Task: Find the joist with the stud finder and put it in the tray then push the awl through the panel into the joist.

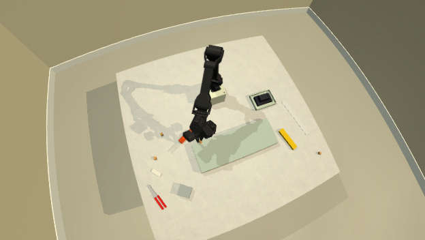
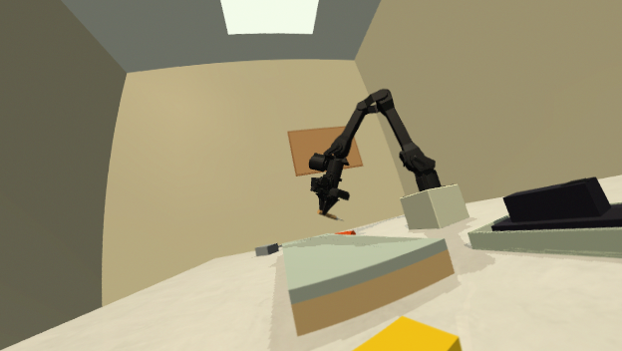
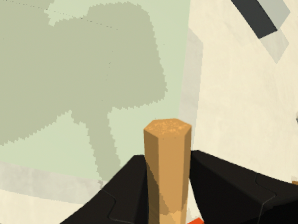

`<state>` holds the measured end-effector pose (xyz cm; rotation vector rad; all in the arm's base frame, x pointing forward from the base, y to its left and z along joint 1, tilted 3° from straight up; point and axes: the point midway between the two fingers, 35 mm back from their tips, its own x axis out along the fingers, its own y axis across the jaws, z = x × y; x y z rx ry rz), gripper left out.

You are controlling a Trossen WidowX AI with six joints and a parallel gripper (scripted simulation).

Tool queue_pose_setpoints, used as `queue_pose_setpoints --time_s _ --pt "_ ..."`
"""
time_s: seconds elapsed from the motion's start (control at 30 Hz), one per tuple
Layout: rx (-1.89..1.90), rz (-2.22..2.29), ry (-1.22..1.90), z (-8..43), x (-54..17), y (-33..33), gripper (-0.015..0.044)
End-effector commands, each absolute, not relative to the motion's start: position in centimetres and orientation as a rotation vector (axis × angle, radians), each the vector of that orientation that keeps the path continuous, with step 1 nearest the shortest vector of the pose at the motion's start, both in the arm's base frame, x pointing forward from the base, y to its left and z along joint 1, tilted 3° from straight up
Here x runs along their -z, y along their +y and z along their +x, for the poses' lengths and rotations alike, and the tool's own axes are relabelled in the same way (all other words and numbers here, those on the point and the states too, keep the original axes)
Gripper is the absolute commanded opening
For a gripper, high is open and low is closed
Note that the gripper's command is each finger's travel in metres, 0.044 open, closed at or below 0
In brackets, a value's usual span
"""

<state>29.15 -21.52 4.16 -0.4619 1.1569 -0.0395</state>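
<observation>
My gripper (image 1: 199, 140) (image 2: 322, 212) (image 3: 166, 163) is shut on the awl's wooden handle. The awl (image 2: 331, 216) (image 3: 167, 137) tilts well away from vertical in the exterior view, its metal tip pointing right and slightly down, in the air above the panel's far end. In the wrist view its handle end faces the camera and its tip is hidden. The pale green floor panel (image 1: 252, 144) (image 2: 344, 261) (image 3: 172, 25) lies on the table; no hole can be made out, and the arm's shadow covers part of it. The black stud finder (image 1: 263, 99) (image 2: 555, 201) rests in the tray (image 1: 255, 108) (image 2: 528, 242).
An orange-handled tool (image 1: 182, 139) (image 2: 347, 232) lies beside the panel's left end, close below the gripper. A grey block (image 1: 184, 191) (image 2: 266, 250), red-handled tool (image 1: 159, 201), pale block (image 1: 156, 172) and small cubes lie left. A yellow bar (image 1: 287, 139) (image 2: 409, 336) and white strip (image 1: 295, 117) lie right.
</observation>
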Motion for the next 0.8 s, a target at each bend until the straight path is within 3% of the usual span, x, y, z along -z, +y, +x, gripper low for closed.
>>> queue_pose_setpoints --time_s 0.0,0.77 --pt "-0.131 -0.449 1.135 29.8 -3.6 -20.6 0.0" --pt "-0.774 -0.21 0.636 32.7 -5.8 -17.0 0.0"
